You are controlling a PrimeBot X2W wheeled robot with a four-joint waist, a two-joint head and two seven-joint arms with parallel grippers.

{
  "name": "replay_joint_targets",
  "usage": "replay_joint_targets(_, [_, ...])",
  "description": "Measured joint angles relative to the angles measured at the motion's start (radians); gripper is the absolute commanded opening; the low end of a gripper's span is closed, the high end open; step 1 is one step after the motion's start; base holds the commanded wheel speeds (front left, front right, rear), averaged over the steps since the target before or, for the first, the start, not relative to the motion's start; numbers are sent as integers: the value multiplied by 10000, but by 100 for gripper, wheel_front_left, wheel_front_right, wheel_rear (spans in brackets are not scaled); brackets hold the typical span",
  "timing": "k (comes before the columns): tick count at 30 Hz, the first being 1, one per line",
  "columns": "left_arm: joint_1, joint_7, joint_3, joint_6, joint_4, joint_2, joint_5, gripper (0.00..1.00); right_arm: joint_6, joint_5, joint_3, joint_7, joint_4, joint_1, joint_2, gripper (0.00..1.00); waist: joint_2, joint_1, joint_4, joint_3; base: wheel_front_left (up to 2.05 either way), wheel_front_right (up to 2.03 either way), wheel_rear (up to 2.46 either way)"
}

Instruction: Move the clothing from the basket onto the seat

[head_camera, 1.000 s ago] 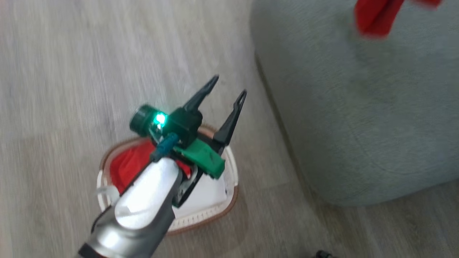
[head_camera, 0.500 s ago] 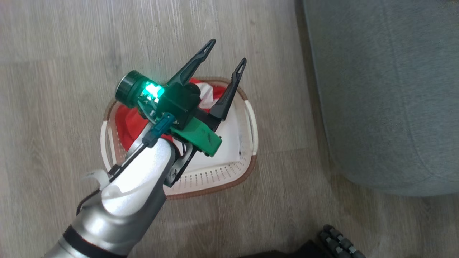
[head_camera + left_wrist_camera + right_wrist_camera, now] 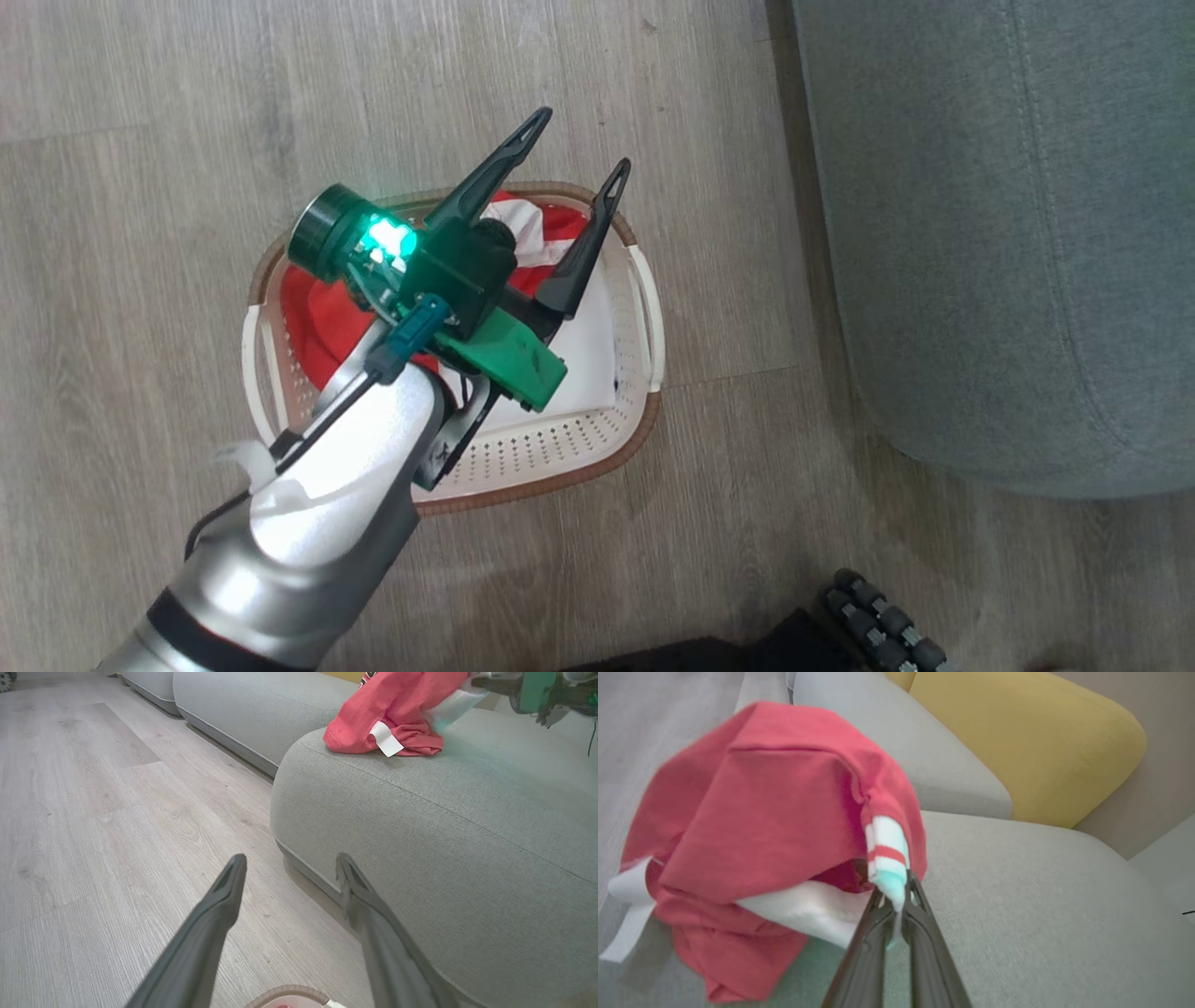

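Left hand (image 3: 581, 140) is hanging over the basket (image 3: 551, 474) with its two dark fingers spread wide and nothing between them. From the head camera the fingertips point up past the far rim, and there's a green light glowing on the wrist. The basket sits on the wood floor (image 3: 140, 280), just beside the grey-green seat (image 3: 980, 233) but not touching it.

There's one red piece (image 3: 313, 317) bunched up in the left and far part of the basket, with some white-and-red striped trim showing near the far rim. The lower right part of the basket looks plain white; can't tell if that's cloth or the basket's bottom.

Right hand (image 3: 895, 895) is pinched shut on the white cuff with the red stripe of the red jersey (image 3: 775, 812). The jersey droops to the left of the fingers in a loose bundle, white lining showing underneath.

The left wrist camera gives the better look at where it is: the jersey's lower folds rest on top of the seat near its rounded edge, white tag (image 3: 387, 742) sticking out at the front, while the upper part is pulled up toward the right hand at the top right corner – that bit's blurry. Behind the seat in the right wrist view there's a yellow cushion (image 3: 1017, 742) and another grey one.

The edge of something dark and ribbed (image 3: 878, 621) shows at the bottom of the head view – can't tell what.
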Motion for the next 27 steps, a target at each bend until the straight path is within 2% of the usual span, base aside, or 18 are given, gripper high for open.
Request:
replay_joint_targets(4, [19,36,-90,0,-8,48,-13,100,0,-591,-311,2,612,171,-10,0,0,0,-43,-91,0,0,0])
replay_joint_targets(5, [30,42,-121,0,-8,52,-13,100,0,-617,-430,2,725,167,12,12,0,0,-52,-116,0,0,0])
replay_joint_targets(6, [41,42,-146,0,-6,52,-13,100,0,-640,-497,2,775,167,21,40,0,0,-61,-142,0,0,0])
replay_joint_targets(7, [50,42,-157,0,-2,58,-13,100,0,-665,-516,2,779,167,33,56,0,0,-71,-170,0,0,0])
replay_joint_targets(8, [52,44,-163,2,4,59,-17,100,0,-754,-514,2,786,167,44,100,0,0,-79,-202,0,0,0])
replay_joint_targets(14, [71,27,-146,75,100,90,-132,100,0,-711,-405,2,744,342,318,100,0,0,-110,-443,0,0,0])
replay_joint_targets(18, [185,-115,-86,167,186,77,-293,100,0,-236,-67,2,382,996,424,100,0,0,-118,-764,0,0,0])
replay_joint_targets(27, [723,-608,445,372,548,-42,-940,100,0,1553,1714,2,-1070,2173,485,100,1,-1,-115,-1951,0,0,0])
